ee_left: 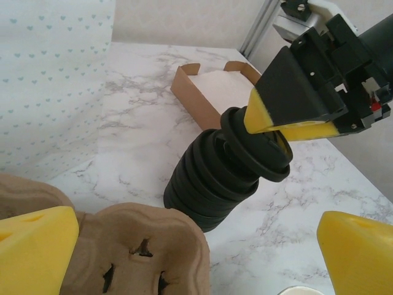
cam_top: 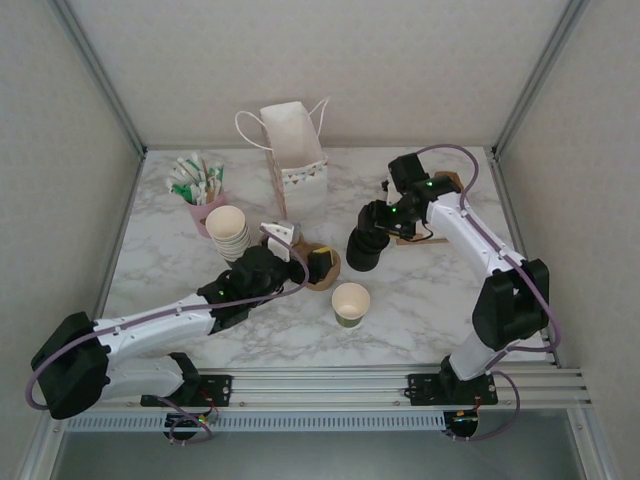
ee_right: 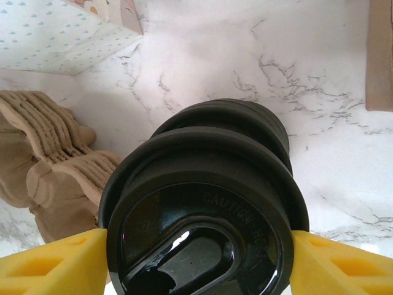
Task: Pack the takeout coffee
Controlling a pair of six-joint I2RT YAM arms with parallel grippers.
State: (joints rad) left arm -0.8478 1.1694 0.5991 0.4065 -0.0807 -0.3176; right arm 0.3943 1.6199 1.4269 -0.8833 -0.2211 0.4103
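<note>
The lidded takeout coffee is out of view. A lidless paper cup with olive-green sides (cam_top: 351, 302) stands at the front centre of the table. A stack of black lids (cam_top: 363, 250) stands right of centre. My right gripper (cam_top: 377, 222) is shut on the top lid (ee_right: 196, 246). The right wrist view has one yellow finger on each side of the rim. That lid (ee_left: 258, 150) sits tilted above the stack (ee_left: 206, 184) in the left wrist view. My left gripper (cam_top: 303, 256) hangs open over the brown pulp cup carriers (ee_left: 123, 252), holding nothing.
A white paper bag (cam_top: 293, 145) stands at the back. At the left are a pink cup of sachets (cam_top: 205, 205) and a stack of cream-rimmed cups (cam_top: 230, 232). A brown cardboard tray of napkins (ee_left: 215, 86) lies behind the lids, under the right arm.
</note>
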